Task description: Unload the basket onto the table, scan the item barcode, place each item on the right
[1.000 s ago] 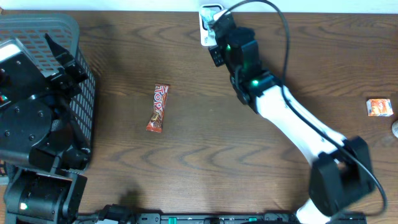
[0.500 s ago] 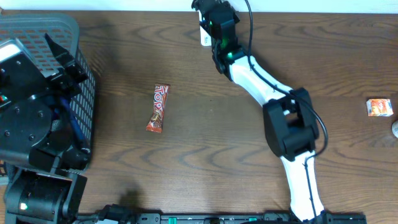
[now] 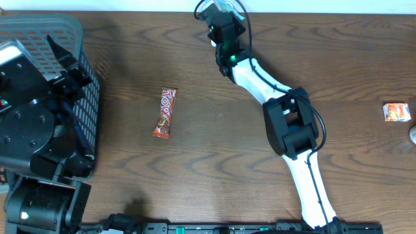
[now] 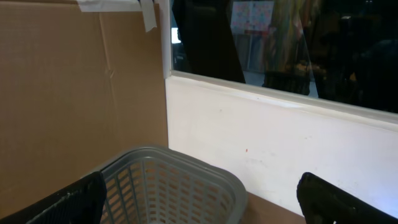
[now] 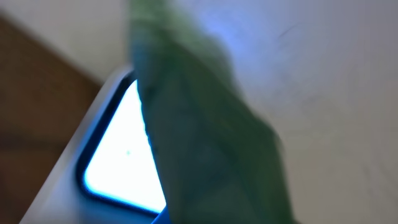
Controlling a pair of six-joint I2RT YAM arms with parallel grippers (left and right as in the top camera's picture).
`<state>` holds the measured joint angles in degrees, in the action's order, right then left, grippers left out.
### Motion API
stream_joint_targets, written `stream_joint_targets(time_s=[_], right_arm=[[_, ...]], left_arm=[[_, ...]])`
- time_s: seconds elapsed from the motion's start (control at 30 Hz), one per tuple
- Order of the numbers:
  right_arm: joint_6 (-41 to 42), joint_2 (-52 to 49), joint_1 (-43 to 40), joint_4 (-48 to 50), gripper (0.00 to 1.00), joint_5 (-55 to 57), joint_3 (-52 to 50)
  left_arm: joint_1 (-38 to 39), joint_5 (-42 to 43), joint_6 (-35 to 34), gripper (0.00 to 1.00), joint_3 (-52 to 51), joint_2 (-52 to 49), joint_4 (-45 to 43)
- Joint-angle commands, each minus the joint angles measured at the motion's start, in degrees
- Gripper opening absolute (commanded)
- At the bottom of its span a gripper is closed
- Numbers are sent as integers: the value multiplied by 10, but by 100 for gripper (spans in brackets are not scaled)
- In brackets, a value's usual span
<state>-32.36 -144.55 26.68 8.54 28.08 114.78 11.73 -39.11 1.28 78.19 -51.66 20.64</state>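
One left gripper (image 4: pixel 202 180): hanging with fingers wide apart above the grey basket (image 4: pixel 180 163).
Right gripper (image 3: pixel 220 9): squeezing the green packet (image 5: pixel 205 137), fingers together.
Green packet: sitting right before the glowing scanner (image 5: pixel 115 165).

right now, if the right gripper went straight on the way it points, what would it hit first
Most likely the lit scanner window, just past the green item in the right gripper. The view is blurred, so depth is unsure; the white wall lies behind.
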Motion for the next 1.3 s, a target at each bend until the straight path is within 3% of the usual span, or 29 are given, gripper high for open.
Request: stream_joint_targets(time_s=[0.0, 0.2, 0.33, 0.53, 0.73, 0.87, 1.03, 1.07, 1.27], right_arm=[[21, -2, 8, -39, 1, -9, 8], [52, 32, 13, -66, 1, -3, 8], [54, 103, 12, -134, 1, -3, 8], [125, 232, -2, -337, 1, 19, 8], [287, 365, -65, -595, 1, 18, 8], [326, 388, -123, -716, 2, -95, 8], [362, 355, -139, -755, 94, -255, -16], [362, 342, -136, -745, 99, -264, -23], [376, 242, -95, -649, 99, -257, -43]], left_arm=[[-2, 1, -5, 98, -3, 0, -1], [-2, 1, -5, 98, -3, 0, -1], [-2, 1, -5, 98, -3, 0, -1], [-2, 1, -5, 98, -3, 1, -1], [-2, 1, -5, 98, -3, 1, -1], [-2, 1, -5, 98, -3, 1, -1], [-2, 1, -5, 98, -3, 0, -1], [-2, 1, -5, 98, -3, 1, -1], [-2, 1, -5, 98, -3, 1, -1]])
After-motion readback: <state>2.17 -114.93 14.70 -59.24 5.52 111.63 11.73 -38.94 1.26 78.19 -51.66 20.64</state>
